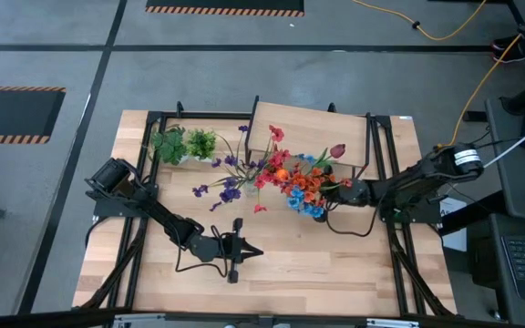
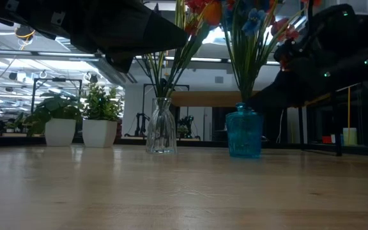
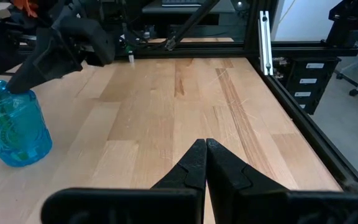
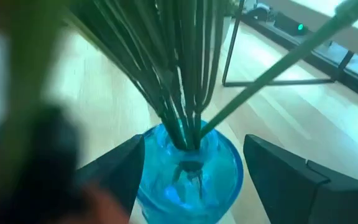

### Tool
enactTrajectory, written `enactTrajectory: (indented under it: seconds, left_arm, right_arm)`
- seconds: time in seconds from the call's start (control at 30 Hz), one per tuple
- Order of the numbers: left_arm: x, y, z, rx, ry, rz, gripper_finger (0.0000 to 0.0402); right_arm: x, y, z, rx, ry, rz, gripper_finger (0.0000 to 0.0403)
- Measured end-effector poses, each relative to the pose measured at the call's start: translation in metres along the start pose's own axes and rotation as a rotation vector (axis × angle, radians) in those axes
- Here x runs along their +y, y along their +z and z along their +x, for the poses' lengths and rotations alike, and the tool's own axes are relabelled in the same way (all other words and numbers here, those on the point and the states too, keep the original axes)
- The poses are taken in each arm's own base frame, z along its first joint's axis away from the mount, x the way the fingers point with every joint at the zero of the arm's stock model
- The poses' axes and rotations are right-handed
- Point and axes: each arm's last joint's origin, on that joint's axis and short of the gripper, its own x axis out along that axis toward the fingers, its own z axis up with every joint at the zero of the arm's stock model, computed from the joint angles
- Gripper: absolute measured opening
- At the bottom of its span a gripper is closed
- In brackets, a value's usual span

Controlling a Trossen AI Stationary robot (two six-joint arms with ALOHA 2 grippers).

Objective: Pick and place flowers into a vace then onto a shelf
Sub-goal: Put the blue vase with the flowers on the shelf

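The right gripper (image 4: 191,180) is sitting closest to the lens in the right wrist view, its fingers spread apart on either side of the blue glass vase (image 4: 188,171) without yet pressing on it. Green stems are fanning up out of the vase's mouth.

The flower-loading part of the task is looking finished. The flowers (image 1: 285,178) are standing in two vessels near the middle of the tabletop (image 1: 335,264): the blue vase holding the orange-red and blue blooms, and a clear glass vase (image 2: 161,128) beside it holding the purple and red sprays. No loose stems are lying on the tabletop. What is remaining, by this judgement, is the lift onto the shelf (image 1: 313,128), which is standing bare by the far edge just behind the bouquets.

The left gripper (image 3: 205,163) is waiting near the front edge of the tabletop, its fingertips pressed together and holding nothing.

Two potted green tufts (image 1: 183,144) are resting by the far-left corner.

From above, the blooms are hiding the blue vase and the right fingertips. The low view is cutting off the flower heads. Whether the fingers are already touching the glass cannot be made out.
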Motion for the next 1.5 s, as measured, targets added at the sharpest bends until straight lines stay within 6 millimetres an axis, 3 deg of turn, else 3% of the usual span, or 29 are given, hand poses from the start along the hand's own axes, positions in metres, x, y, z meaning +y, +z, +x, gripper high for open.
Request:
enactTrajectory:
  seconds: [0.23, 0.67, 1.5]
  left_arm:
    - [0.0, 0.0, 0.0, 0.0, 0.0, 0.001, 0.0003]
    - [0.0, 0.0, 0.0, 0.0, 0.0, 0.008, 0.0003]
    - [0.0, 0.0, 0.0, 0.001, -0.004, 0.008, 0.0003]
  right_arm:
    - [-0.003, -0.005, 0.007, 0.005, -0.016, 0.01, 0.0276]
    - [0.007, 0.006, 0.032, 0.024, 0.004, -0.06, 0.0276]
    - [0.003, 0.007, 0.02, 0.043, 0.003, -0.104, 0.0276]
